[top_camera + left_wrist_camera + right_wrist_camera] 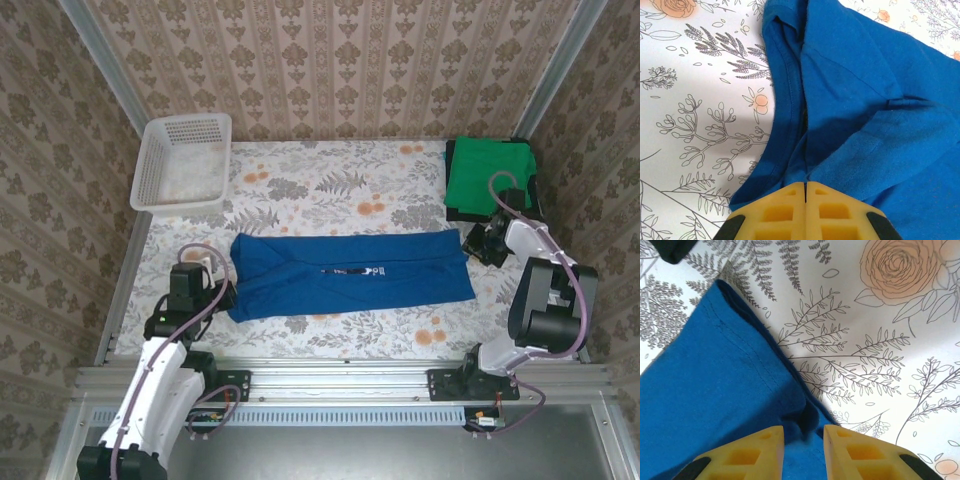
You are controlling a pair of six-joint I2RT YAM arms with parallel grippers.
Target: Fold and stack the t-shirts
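The royal-blue t-shirt [350,275] lies folded into a long band across the middle of the flowered table. My left gripper [212,272] is at its left end; in the left wrist view the yellow jaws [805,186] are pressed together, with creases of the blue cloth [865,100] running into their tip. My right gripper [478,245] is at the shirt's right end. Its jaws [803,432] stand apart over a small pucker at the blue hem [705,390]. The bright-green t-shirt [488,172] lies folded at the back right on top of a dark one [452,190].
A white lattice basket [183,162] stands at the back left corner. Patterned walls close in the table on three sides. A metal rail [340,372] runs along the near edge, just in front of the blue shirt.
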